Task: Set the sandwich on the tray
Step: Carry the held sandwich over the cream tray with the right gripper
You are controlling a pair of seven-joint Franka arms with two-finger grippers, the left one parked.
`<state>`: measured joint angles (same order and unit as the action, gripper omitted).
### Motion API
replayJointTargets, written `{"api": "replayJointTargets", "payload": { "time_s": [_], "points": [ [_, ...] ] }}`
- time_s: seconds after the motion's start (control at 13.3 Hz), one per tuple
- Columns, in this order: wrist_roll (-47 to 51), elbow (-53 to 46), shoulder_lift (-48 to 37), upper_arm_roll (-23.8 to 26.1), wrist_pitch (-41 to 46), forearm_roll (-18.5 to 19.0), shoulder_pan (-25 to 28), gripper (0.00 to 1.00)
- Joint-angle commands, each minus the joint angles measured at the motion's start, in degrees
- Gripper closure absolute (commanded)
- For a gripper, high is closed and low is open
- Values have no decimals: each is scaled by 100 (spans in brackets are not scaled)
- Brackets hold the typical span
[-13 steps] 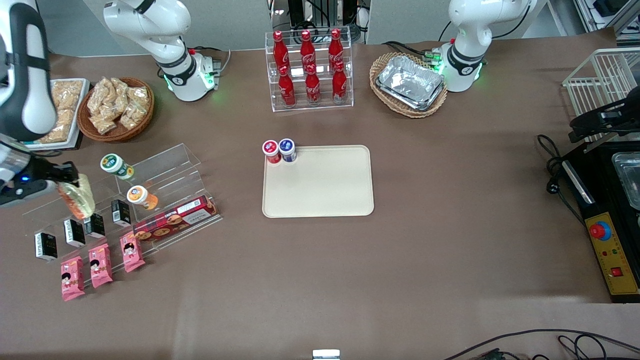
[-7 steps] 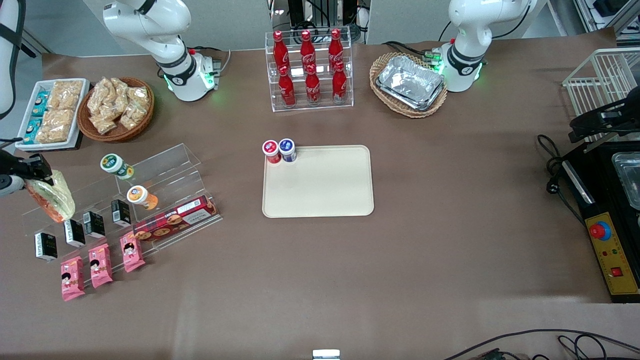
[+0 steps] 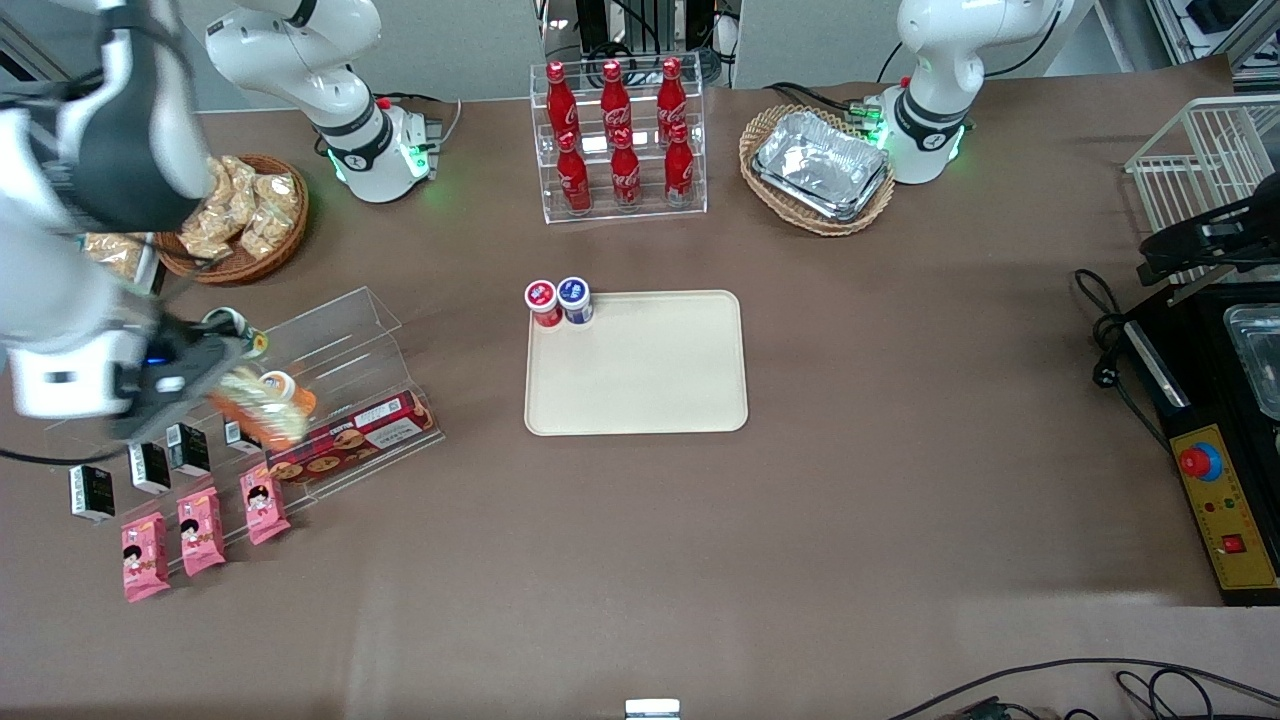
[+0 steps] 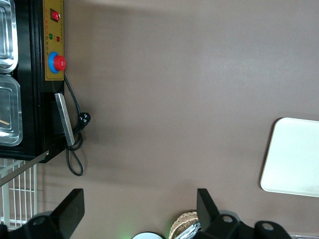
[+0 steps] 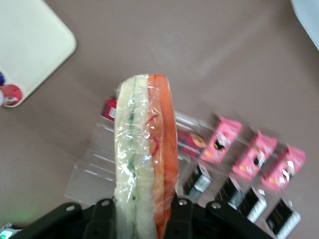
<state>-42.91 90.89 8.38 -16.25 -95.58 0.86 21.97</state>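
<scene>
Carrying sandwich (image 3: 255, 415) clamped in hand (image 3: 215, 385) above acrylic rack (image 3: 330, 350); slick wrap may slip before tray (image 3: 640, 400).

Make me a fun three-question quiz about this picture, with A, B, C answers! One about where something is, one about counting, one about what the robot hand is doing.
1. Where is the sandwich?
A. On the tray
B. In the air over the clear shelf
C. In a basket

2. How many red bottles are in the rack?
A. Six
B. Three
C. Nine

3. What is the gripper doing?
A. Hanging open
B. Pressing a button
C. Holding the sandwich

Answers: 1 B, it hangs above the clear shelf, away from the tray. 2 A, two rows of three. 3 C, its fingers squeeze the wrap.
</scene>
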Motion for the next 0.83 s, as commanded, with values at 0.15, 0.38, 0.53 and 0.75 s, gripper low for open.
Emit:
{"api": "replayJointTargets", "payload": {
  "time_s": [0.15,0.38,0.53,0.75],
  "points": [
    [-314,-283,699,-28,-380,-797,1158,70],
    [-297,-352,1130,367,-846,-816,1634,70],
    [-270,-405,1455,762,-1066,-816,1758,70],
    [-253,-406,2000,1071,-1558,-807,1916,70]
  ]
}}
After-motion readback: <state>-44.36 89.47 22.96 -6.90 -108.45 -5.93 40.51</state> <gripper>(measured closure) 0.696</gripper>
